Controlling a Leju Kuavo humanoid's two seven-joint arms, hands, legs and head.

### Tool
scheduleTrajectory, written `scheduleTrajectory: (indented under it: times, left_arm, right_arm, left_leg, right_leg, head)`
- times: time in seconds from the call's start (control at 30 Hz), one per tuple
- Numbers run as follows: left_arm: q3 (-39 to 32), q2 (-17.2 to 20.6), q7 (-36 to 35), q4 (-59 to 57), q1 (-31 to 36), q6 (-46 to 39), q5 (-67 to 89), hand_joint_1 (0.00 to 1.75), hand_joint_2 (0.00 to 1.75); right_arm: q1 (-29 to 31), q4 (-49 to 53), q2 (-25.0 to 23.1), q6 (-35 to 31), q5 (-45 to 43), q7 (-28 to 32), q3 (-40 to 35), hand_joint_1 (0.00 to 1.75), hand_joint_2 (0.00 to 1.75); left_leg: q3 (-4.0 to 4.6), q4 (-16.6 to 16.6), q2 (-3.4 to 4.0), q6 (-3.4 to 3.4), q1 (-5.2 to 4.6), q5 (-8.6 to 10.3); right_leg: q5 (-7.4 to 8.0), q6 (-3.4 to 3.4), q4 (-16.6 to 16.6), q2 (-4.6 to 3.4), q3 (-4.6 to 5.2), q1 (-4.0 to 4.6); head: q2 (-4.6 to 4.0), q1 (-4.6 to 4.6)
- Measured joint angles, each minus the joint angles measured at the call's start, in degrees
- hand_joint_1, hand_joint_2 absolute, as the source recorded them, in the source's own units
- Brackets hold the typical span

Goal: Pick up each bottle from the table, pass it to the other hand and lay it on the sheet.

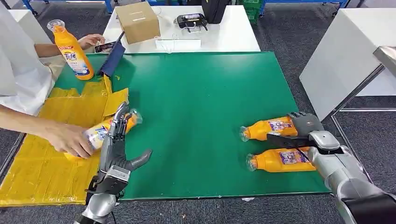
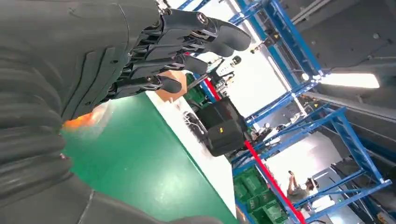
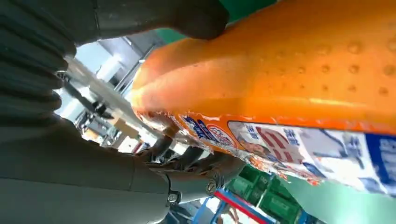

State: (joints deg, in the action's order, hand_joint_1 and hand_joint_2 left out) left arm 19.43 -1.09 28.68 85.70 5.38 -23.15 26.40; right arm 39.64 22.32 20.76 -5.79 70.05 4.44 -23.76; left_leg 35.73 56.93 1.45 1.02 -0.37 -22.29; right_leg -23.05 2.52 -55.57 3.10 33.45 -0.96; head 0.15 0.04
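Two orange detergent bottles lie on their sides on the green mat [image 1: 201,102] at the right. My right hand [image 1: 304,125] grips the base end of the farther bottle [image 1: 268,128]; in the right wrist view the thumb [image 3: 196,18] and fingers [image 3: 201,170] wrap that bottle [image 3: 289,70]. The nearer bottle [image 1: 280,160] lies free beside my forearm. A third bottle [image 1: 106,129] lies at the edge of the yellow sheet [image 1: 42,163], and a person's hand [image 1: 70,140] grasps it. My left hand [image 1: 119,142] lies over it with straight, spread fingers [image 2: 187,42].
A fourth orange bottle [image 1: 72,49] stands upright at the far left corner of the mat. A cardboard box [image 1: 137,21] and black devices sit on the white table [image 1: 233,37] behind. The person's other hand [image 1: 91,41] holds a phone. A white cabinet [image 1: 345,51] stands to the right.
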Motion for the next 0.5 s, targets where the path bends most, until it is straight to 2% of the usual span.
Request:
scheduleTrajectory:
  times: [0.03, 0.07, 0.1, 0.17, 0.2, 0.27, 0.5]
  left_arm:
    - [0.02, -0.02, 0.02, -0.02, 0.04, 0.0, 0.0, 0.0, 1.75]
    - [0.02, -0.02, 0.0, -0.13, 0.12, 0.0, 0.0, 0.0, 1.75]
    - [0.04, -0.04, 0.02, -0.31, 0.21, 0.0, -0.09, 0.0, 1.75]
    - [0.04, -0.04, 0.02, -0.55, 0.23, 0.02, -0.2, 0.0, 1.75]
    - [0.04, -0.09, 0.02, -0.66, 0.26, 0.0, -0.28, 0.0, 1.75]
    - [0.04, -0.13, 0.02, -0.92, 0.27, 0.02, -0.59, 0.0, 1.75]
    - [0.04, -0.28, 0.33, -1.75, 0.76, 0.0, -0.77, 0.0, 1.75]
  right_arm:
    - [0.05, -0.05, -0.02, 0.24, 0.07, 0.0, -0.09, 1.71, 1.75]
    - [0.14, -0.18, -0.02, 0.55, 0.22, 0.0, -0.13, 1.61, 1.75]
    - [0.24, -0.26, -0.02, 0.96, 0.35, 0.04, -0.17, 1.41, 1.75]
    - [0.39, -0.31, -0.04, 1.64, 0.5, 0.15, -0.24, 0.28, 1.75]
    - [0.41, -0.33, -0.04, 1.73, 0.55, 0.2, -0.26, 0.07, 1.75]
    - [0.46, -0.42, -0.04, 2.28, 0.57, 0.28, -0.46, 0.0, 1.75]
    - [0.19, -0.94, -0.04, 4.87, 0.89, 0.57, -1.27, 0.0, 1.75]
  left_leg:
    - [-0.01, 0.0, 0.0, 0.0, 0.0, 0.0]
    - [-0.04, 0.0, 0.0, 0.0, 0.0, -0.01]
    - [-0.08, 0.0, 0.0, 0.01, 0.0, -0.01]
    - [-0.21, 0.0, -0.01, 0.07, 0.01, -0.06]
    - [-0.29, 0.0, -0.01, 0.11, 0.01, -0.13]
    - [-0.47, -0.01, -0.01, 0.1, 0.01, -0.26]
    - [-0.54, 0.0, 0.02, 0.13, 0.01, -0.26]
  right_leg:
    - [0.0, 0.0, 0.0, 0.0, -0.01, 0.0]
    - [-0.01, 0.0, 0.01, 0.0, -0.03, 0.0]
    - [-0.01, 0.0, 0.01, 0.0, -0.07, 0.0]
    - [-0.08, 0.06, 0.03, 0.01, 0.0, 0.0]
    - [-0.13, 0.12, 0.03, 0.01, 0.07, -0.01]
    - [-0.2, 0.1, 0.05, 0.0, 0.03, -0.01]
    - [-0.2, 0.11, 0.05, -0.01, -0.54, -0.02]
  head:
    - [0.0, 0.0]
    - [0.0, 0.0]
    - [0.0, 0.0]
    - [0.0, 0.0]
    - [0.02, 0.0]
    - [0.0, 0.0]
    - [0.0, 0.0]
